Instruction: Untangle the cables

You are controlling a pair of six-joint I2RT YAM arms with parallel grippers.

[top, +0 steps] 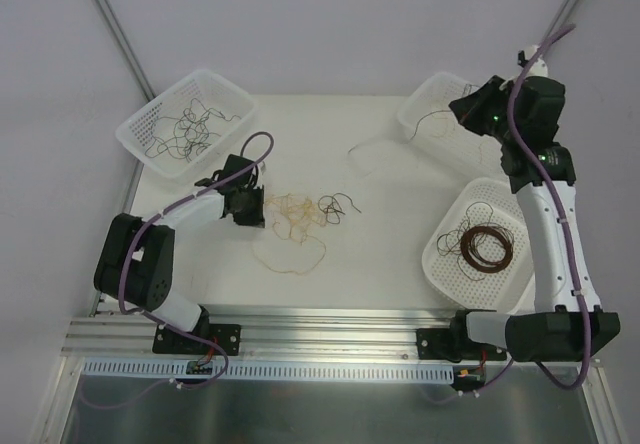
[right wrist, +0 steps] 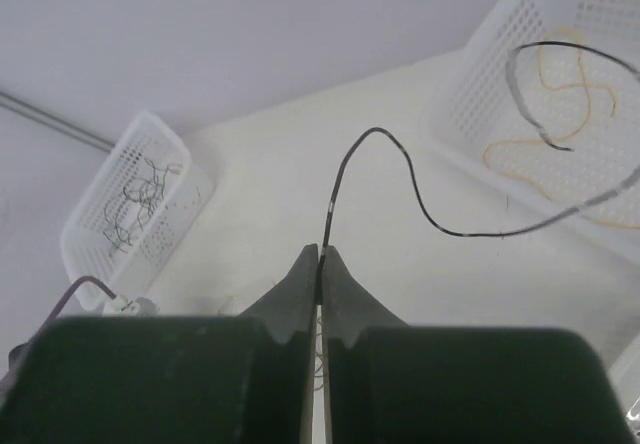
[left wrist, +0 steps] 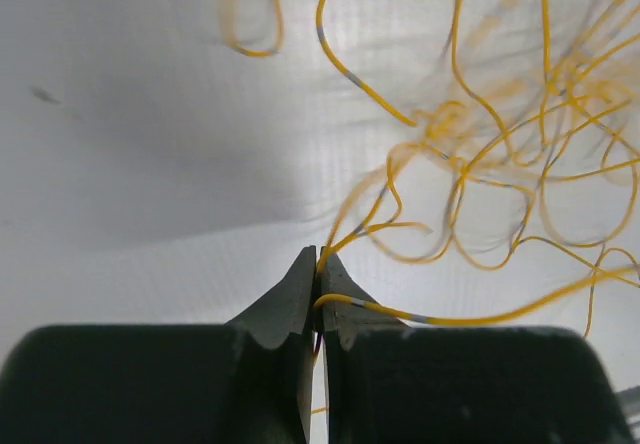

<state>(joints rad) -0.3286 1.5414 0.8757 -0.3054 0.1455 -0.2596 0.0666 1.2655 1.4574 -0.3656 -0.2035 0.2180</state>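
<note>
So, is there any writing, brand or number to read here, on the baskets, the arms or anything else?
No text can be read anywhere.
The left basket, far right basket, near right basket, left arm, right arm, rail and cables show no lettering.
The small boards under the rail are too small to tell.

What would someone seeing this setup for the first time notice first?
A loose tangle of yellow-tan cables sprawls mid-table, and the left hand is shut on a yellow strand at its edge. The right hand, raised near the far right basket, pinches a single black strand. A neat brown wire coil lies in the near right basket.
</note>
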